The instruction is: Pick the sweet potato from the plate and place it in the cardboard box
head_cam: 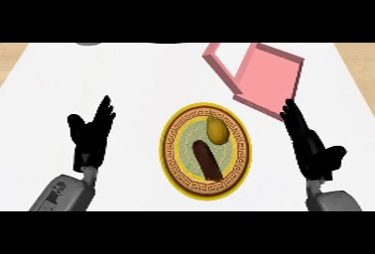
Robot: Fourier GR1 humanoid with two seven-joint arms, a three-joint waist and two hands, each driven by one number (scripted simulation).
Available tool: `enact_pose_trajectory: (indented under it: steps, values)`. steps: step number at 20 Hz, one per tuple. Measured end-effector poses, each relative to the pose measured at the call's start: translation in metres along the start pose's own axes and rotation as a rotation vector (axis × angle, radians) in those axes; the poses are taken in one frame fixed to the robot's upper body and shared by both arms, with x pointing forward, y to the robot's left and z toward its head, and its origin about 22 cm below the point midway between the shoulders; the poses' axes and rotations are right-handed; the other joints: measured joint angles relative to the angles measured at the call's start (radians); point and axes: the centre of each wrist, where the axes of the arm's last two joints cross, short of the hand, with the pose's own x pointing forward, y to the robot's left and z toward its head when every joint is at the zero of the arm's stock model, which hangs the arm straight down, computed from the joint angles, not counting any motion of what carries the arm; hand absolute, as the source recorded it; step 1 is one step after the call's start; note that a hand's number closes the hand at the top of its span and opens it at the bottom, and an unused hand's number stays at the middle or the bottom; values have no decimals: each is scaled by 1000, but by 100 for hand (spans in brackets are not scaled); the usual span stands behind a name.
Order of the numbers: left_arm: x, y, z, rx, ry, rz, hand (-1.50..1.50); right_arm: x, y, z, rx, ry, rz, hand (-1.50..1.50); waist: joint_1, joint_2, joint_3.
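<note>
A round plate (pixel 176 158) with a gold patterned rim lies at the middle of the white counter. On it rest a yellowish-brown sweet potato (pixel 216 129) toward the back and a long dark brown item (pixel 207 160) in front of it. A pink open box (pixel 265 74) sits behind and to the right of the plate. My left hand (pixel 89 135) stands open left of the plate, fingers pointing up. My right hand (pixel 310 144) is open to the right of the plate, just in front of the box's near corner. Neither hand touches anything.
The white counter (pixel 110 74) stretches around the plate, with wooden floor showing at the far left and right corners. A grey object (pixel 89 43) peeks in at the back left edge.
</note>
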Motion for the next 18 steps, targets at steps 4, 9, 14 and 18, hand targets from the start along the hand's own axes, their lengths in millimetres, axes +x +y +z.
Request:
enact_pose_trajectory:
  steps: [4, 9, 14, 18]
  values:
    - [-1, 18, -2, -4, -52, -117, 0, 7, -23, 13, -6, -230, 103, -150, -19, -14, 9]
    - [-6, 43, 0, -16, -101, -277, 0, 26, -52, 19, -218, -554, 200, -150, -72, -40, 24]
    - [-13, 54, 6, -67, -139, -358, 0, 1, -69, 58, -292, -814, 389, -150, -59, -27, 19]
    - [-11, 59, 5, -84, -163, -384, 0, -18, -69, 100, -210, -834, 613, -150, -49, -22, 14]
